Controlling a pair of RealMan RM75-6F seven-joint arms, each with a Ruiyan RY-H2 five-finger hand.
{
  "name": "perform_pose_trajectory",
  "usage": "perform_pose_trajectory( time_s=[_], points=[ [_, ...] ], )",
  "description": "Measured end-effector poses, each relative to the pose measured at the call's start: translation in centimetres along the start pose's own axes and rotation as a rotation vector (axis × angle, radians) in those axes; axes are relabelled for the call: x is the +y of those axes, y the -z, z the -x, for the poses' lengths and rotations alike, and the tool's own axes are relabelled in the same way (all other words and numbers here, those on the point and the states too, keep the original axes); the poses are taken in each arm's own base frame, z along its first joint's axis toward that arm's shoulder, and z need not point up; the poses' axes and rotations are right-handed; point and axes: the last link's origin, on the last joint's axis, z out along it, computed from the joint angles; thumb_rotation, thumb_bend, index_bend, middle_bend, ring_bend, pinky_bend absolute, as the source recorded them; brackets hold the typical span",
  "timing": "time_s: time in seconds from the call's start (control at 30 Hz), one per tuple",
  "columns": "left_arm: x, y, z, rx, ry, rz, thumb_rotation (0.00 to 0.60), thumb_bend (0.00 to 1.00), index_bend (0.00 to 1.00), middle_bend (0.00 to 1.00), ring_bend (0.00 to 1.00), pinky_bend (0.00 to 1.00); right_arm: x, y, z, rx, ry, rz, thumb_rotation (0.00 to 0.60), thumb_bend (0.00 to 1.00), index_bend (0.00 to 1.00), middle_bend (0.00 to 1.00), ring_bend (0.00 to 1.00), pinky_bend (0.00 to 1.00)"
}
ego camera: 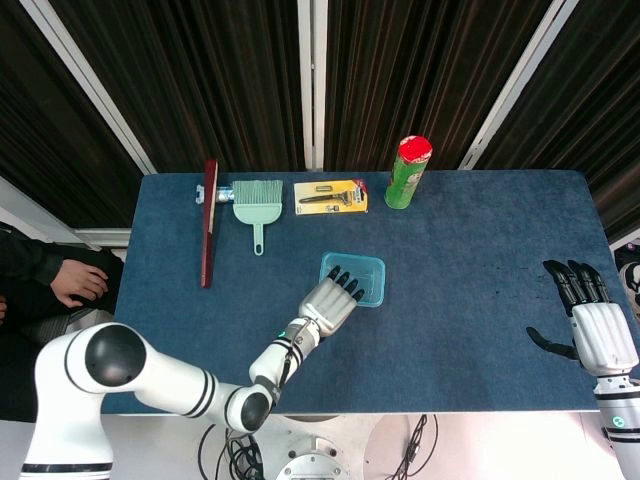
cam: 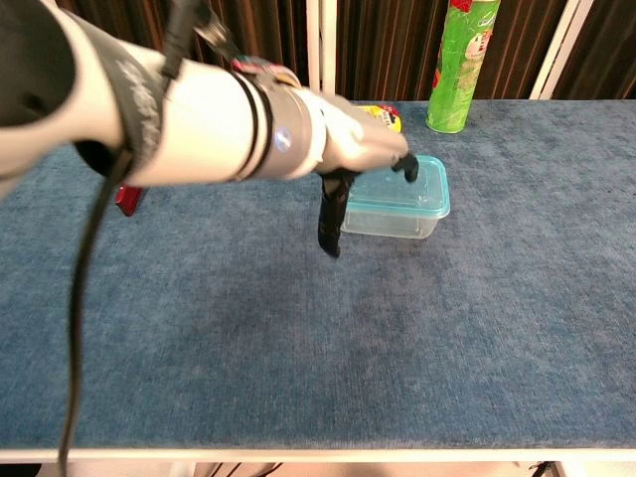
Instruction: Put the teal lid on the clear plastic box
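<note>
Near the middle of the blue table [ego camera: 470,250] sits the clear plastic box [cam: 397,204] with the teal lid [ego camera: 353,278] already on it. The left hand [ego camera: 327,303] hovers over the lid's near edge, fingers loosely spread and holding nothing. The right hand [ego camera: 596,325] is well apart at the far right edge, spread and empty too.

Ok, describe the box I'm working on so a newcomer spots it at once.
On the blue table, look near the middle, just in front of the green can. There sits the clear plastic box with its teal lid, under the left hand. It is the only see-through container there.
</note>
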Motion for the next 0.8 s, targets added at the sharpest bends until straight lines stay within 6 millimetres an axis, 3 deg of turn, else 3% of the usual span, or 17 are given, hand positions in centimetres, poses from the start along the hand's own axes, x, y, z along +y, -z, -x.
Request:
perform_pose_trajectory(
  time_s=[0.17, 0.37, 0.43, 0.6, 0.7, 0.8],
  points=[
    [-3.4, 1.8, -0.9, 0.103, 0.105, -0.033, 0.600, 0.03, 0.12, 0.07, 0.00, 0.00, 0.5, 0.3, 0.0, -0.030, -0.009, 0.009, 0.600, 0.11, 0.00, 0.08, 0.00, 0.00],
    [-10.7, 5.6, 0.6, 0.300, 0.277, -0.157, 0.600, 0.02, 0.18, 0.09, 0.00, 0.00, 1.4, 0.8, 0.0, -0.053, -0.031, 0.020, 0.600, 0.11, 0.00, 0.08, 0.00, 0.00],
    [-14.2, 8.1, 2.4, 0.385, 0.318, -0.242, 0.600, 0.03, 0.19, 0.11, 0.00, 0.00, 1.6, 0.9, 0.1, -0.057, -0.037, 0.017, 0.600, 0.11, 0.00, 0.08, 0.00, 0.00],
    [-20.1, 14.7, 7.6, 0.498, 0.351, -0.418, 0.600, 0.02, 0.19, 0.12, 0.00, 0.00, 2.0, 1.1, 0.2, -0.050, -0.042, 0.001, 0.600, 0.11, 0.00, 0.08, 0.00, 0.00],
    [-22.6, 19.1, 11.0, 0.505, 0.347, -0.524, 0.600, 0.02, 0.19, 0.12, 0.00, 0.00, 2.1, 1.1, 0.5, -0.041, -0.043, -0.006, 0.600, 0.11, 0.00, 0.07, 0.00, 0.00],
    [-23.8, 23.3, 13.7, 0.506, 0.344, -0.602, 0.600, 0.02, 0.19, 0.12, 0.00, 0.00, 2.1, 1.2, 0.9, -0.033, -0.037, -0.020, 0.600, 0.13, 0.00, 0.05, 0.00, 0.00]
  ],
)
